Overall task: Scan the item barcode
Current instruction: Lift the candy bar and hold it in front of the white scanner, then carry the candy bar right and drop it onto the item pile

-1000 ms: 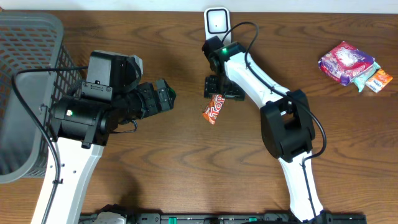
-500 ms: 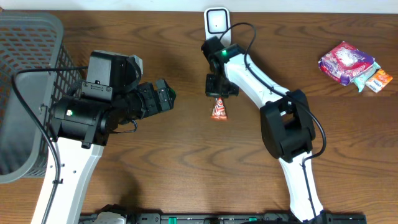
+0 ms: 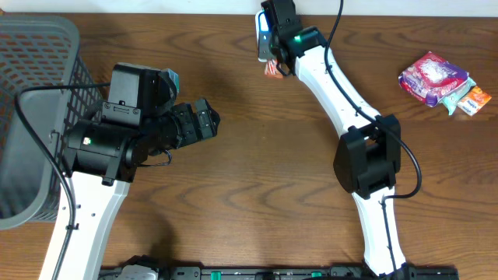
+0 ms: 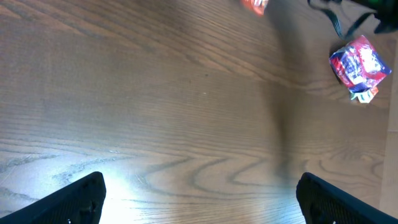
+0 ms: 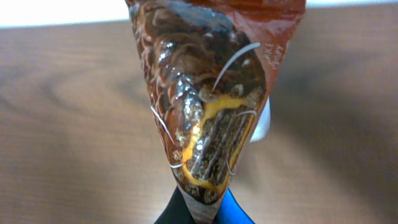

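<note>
**A:** Where is the glossy orange-and-brown snack wrapper (image 5: 208,106)?

**B:** At the far edge of the brown wooden table (image 3: 249,202), right by the small white scanner (image 3: 263,29). From overhead only an orange corner of it shows beside the arm.

**A:** What has hold of it?

**B:** The right gripper (image 5: 199,210). Its jaws are pinched tight on the wrapper's narrow crimped end. The rest of the packet fills the wrist view, printed with a chocolate-coated bar.

**A:** And the other arm?

**B:** The left gripper (image 4: 199,196) hangs over bare wood left of the middle. Its black fingers (image 4: 71,199) are spread wide and hold nothing.

**A:** What else is on the table?

**B:** A grey mesh plastic basket (image 3: 35,101) sits at the left edge. At the far right lies a crinkled pink-and-blue packet (image 3: 433,78), with a small orange-and-white packet (image 3: 474,100) just beside it.
</note>
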{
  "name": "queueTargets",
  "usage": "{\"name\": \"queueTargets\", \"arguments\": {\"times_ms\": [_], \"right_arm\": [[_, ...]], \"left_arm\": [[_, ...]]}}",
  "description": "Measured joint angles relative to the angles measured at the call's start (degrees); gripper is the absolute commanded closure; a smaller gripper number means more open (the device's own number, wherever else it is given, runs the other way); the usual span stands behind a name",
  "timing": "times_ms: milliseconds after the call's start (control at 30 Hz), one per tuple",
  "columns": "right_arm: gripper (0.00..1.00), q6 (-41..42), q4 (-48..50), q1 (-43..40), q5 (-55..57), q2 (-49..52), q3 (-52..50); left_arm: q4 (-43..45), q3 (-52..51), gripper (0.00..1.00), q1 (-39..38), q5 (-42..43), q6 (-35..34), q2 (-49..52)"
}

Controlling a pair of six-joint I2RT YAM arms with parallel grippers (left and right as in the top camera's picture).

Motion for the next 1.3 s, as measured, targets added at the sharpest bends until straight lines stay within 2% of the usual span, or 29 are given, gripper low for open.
{"name": "queueTargets", "arguments": {"times_ms": [100, 200, 533, 733, 1067, 1200, 1300], "right_arm": [[0.99, -1.60, 7.76, 0.02, 0.92, 0.00, -1.84], [0.99, -2.34, 10.49, 0.02, 2.40, 0.00, -4.50], [0.99, -2.82, 1.97, -2.99, 8.20, 0.04, -6.16], [0.99, -2.51, -5.18, -11.39, 12.92, -0.13, -6.16], [0.99, -10.78, -16.22, -30.53, 17.33, -1.03, -6.19], [0.91, -9.68, -17.99, -34.45, 17.55, -1.07, -6.19], [0.90, -8.66, -18.56, -37.48, 17.07, -1.07, -6.19]], "left_arm": [[0.00, 0.00, 0.02, 0.00, -0.02, 0.00, 0.00], [0.00, 0.00, 0.02, 0.00, -0.02, 0.00, 0.00], [0.00, 0.00, 0.02, 0.00, 0.00, 0.00, 0.00], [0.02, 0.00, 0.02, 0.00, -0.02, 0.00, 0.00], [0.02, 0.00, 0.02, 0.00, 0.00, 0.00, 0.00], [0.02, 0.00, 0.02, 0.00, -0.02, 0.00, 0.00], [0.02, 0.00, 0.02, 0.00, -0.02, 0.00, 0.00]]}}
